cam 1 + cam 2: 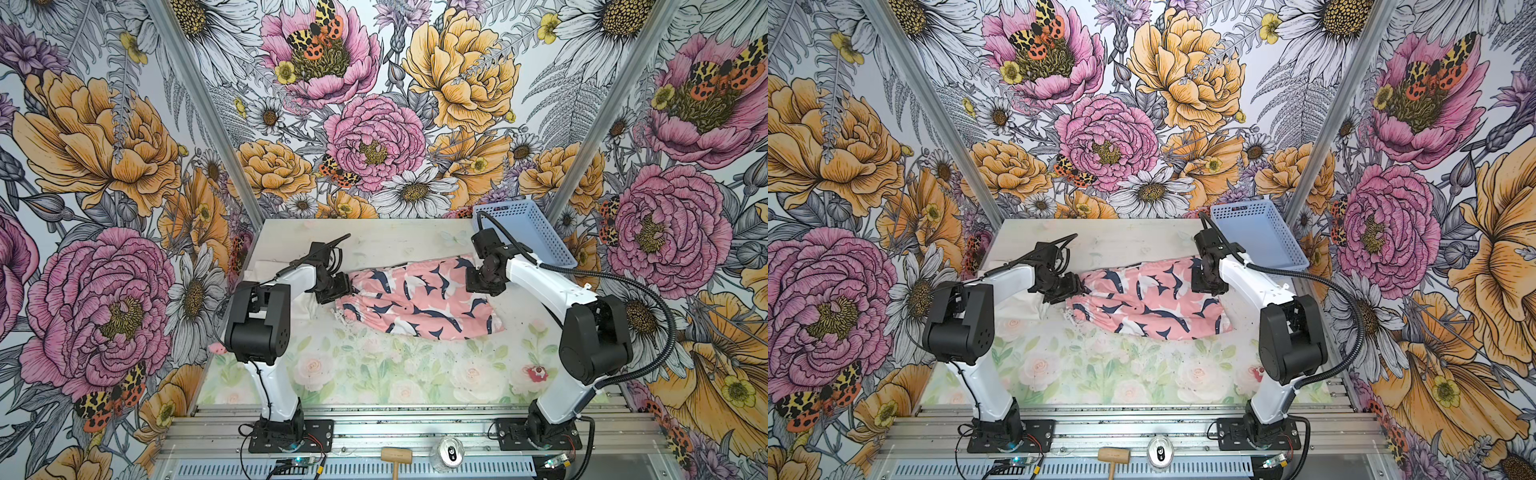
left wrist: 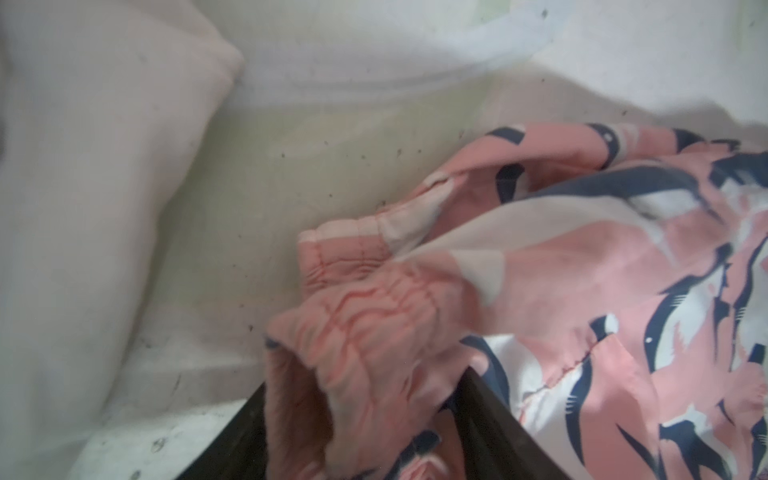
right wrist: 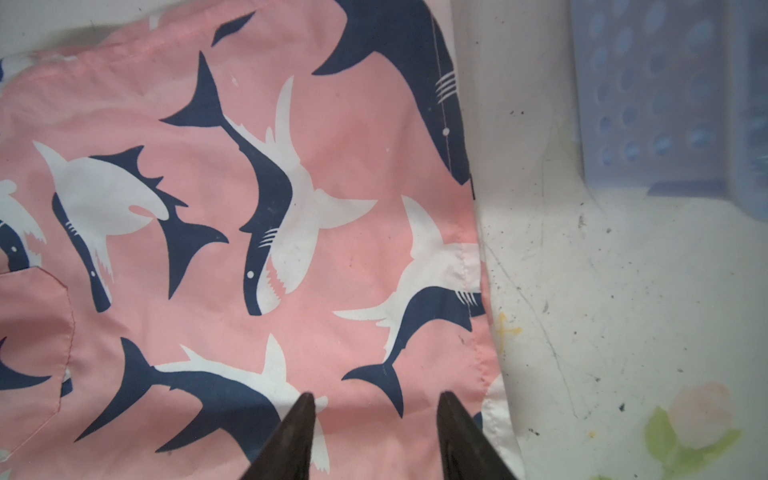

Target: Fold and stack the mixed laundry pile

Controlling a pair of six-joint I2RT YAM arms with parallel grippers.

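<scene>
The pink garment (image 1: 419,299) (image 1: 1150,299) with navy and white sharks lies spread across the middle of the table, in both top views. Its gathered waistband (image 2: 374,316) is bunched between the two black fingers of my left gripper (image 2: 363,382) (image 1: 347,289), which stand apart around it. The white T-shirt (image 1: 266,270) (image 2: 83,208) lies folded at the left, partly under my left arm. My right gripper (image 3: 374,399) (image 1: 482,286) hovers open over the pink garment's (image 3: 249,208) right hem, nothing between its fingers (image 3: 305,415).
A light blue perforated basket (image 1: 528,232) (image 3: 665,104) stands at the back right corner, just behind my right arm. The flowered table cover (image 1: 374,374) stretches in front of the garments. A can (image 1: 449,453) and a wooden mallet (image 1: 396,456) lie on the front rail.
</scene>
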